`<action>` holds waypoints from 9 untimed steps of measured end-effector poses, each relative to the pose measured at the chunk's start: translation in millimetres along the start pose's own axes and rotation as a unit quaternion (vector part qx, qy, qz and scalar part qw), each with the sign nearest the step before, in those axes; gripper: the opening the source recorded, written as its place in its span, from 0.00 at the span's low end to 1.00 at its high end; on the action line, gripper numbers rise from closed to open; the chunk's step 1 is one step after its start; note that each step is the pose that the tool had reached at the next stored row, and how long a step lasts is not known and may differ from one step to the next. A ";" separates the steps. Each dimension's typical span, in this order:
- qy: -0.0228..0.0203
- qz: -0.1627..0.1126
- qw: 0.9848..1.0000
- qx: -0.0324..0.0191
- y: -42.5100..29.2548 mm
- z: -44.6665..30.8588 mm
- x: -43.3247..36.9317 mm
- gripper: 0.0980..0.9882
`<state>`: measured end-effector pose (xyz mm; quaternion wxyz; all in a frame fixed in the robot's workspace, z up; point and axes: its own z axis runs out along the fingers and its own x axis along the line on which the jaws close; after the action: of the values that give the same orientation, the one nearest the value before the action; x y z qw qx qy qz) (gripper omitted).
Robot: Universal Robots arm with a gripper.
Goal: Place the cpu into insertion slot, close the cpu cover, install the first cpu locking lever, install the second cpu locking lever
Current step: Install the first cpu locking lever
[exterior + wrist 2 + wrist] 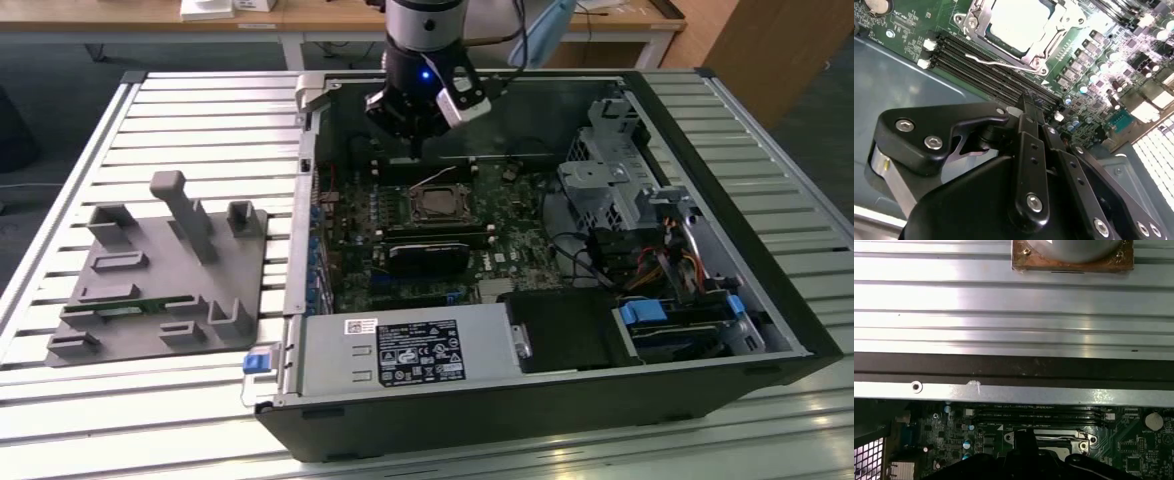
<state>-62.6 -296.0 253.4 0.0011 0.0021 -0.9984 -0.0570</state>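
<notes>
While the cpu sits on the motherboard beneath the lowered cpu cover, a wire locking lever looks unlatched; the hand, pinched narrow and empty, hovers nearby; latching probably calls for pressing that wire down under its catch.
</notes>
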 end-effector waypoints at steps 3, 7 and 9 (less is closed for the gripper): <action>0.000 -0.001 1.000 0.000 -0.3 2.7 -0.6 0.01; 0.000 -0.003 1.000 0.000 -0.5 4.6 -6.1 0.01; 0.000 -0.004 1.000 0.000 -0.5 5.5 -8.7 0.01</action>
<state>-53.9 -295.9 247.8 0.0009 0.0060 -0.9984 -0.0569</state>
